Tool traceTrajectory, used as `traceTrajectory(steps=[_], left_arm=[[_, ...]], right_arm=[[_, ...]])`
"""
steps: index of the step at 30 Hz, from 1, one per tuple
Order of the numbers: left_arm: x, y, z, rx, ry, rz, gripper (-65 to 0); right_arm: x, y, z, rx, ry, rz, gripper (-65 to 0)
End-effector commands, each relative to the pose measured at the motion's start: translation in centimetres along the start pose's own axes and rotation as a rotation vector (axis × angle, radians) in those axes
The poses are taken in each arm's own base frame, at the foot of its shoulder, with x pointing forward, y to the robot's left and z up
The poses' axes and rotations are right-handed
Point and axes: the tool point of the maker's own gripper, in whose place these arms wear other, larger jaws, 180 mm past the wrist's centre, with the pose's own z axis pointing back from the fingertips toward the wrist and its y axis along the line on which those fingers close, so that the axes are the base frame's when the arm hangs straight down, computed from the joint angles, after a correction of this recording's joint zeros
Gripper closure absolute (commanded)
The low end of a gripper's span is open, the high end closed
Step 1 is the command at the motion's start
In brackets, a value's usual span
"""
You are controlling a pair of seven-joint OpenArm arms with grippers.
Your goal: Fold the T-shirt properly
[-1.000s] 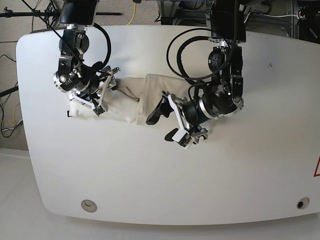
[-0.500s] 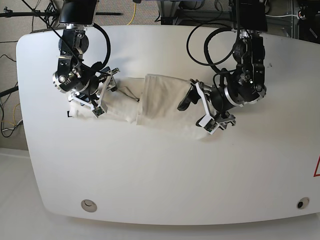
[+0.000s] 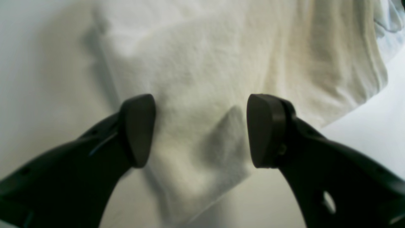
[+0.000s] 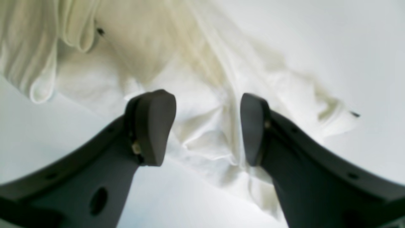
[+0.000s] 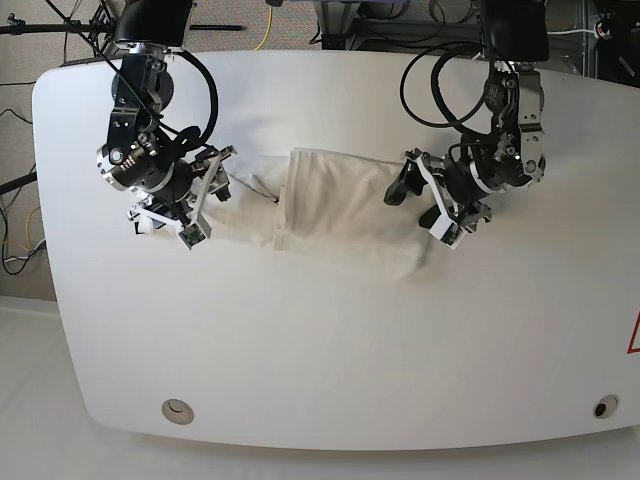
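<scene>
The white T-shirt (image 5: pixel 330 205) lies as a long crumpled band across the white table (image 5: pixel 300 350), plain side up, with its print hidden. My left gripper (image 5: pixel 415 212) is open just over the shirt's right end. In the left wrist view the gripper (image 3: pixel 201 129) has its jaws wide apart over a corner of the shirt (image 3: pixel 202 79), holding nothing. My right gripper (image 5: pixel 208 195) is open over the shirt's left end. In the right wrist view the gripper (image 4: pixel 204 128) stands over wrinkled folds of the shirt (image 4: pixel 202 95). A small black tag (image 4: pixel 354 114) shows at the cloth's edge.
Black cables (image 5: pixel 440 90) loop from both arms above the shirt. A round fitting (image 5: pixel 178 410) sits near the table's front left and another (image 5: pixel 601 407) at the front right. A red mark (image 5: pixel 634 335) shows at the right edge.
My left gripper has moved right along the shirt from its middle to its right end, uncovering the cloth. My right gripper has shifted slightly left and stays open over the left end.
</scene>
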Motion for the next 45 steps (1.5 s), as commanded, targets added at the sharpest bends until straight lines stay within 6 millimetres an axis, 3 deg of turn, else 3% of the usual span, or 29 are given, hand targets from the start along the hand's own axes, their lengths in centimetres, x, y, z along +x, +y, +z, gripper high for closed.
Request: traceTrajectory(steps=[1,6,11,18,29,45], left_arm=[[-0.2,0.6,-0.4,-0.008,-0.026,0.034,-41.0],[-1.6,0.8,-1.2,-0.016,-0.021,0.09,-40.9],[-1.8,0.9,-1.2,-0.016,-0.023,0.098,-40.9],[-1.8,0.9,-1.2,-0.015,-0.023,0.096,-40.9],[-2.1,0.9,-1.1,-0.015,-0.013,0.096,-40.9],[-2.2,0.8,-1.1,-0.016,-0.012,0.097,-40.9]], right_arm=[[1.5,-1.9,1.5,-0.055,-0.067,-0.016,-34.1],[0.3,-5.1,3.0,-0.142,-0.097,-0.146,-34.3],[-1.7,-9.1,4.8,-0.25,-0.137,-0.344,-34.4],[-5.0,-11.5,5.1,-0.286,-0.141,-0.512,-34.4],[-8.7,-11.0,2.7,-0.233,-0.106,-0.704,-34.4],[-10.2,-9.7,-0.5,-0.125,-0.074,-0.833,-34.4]])
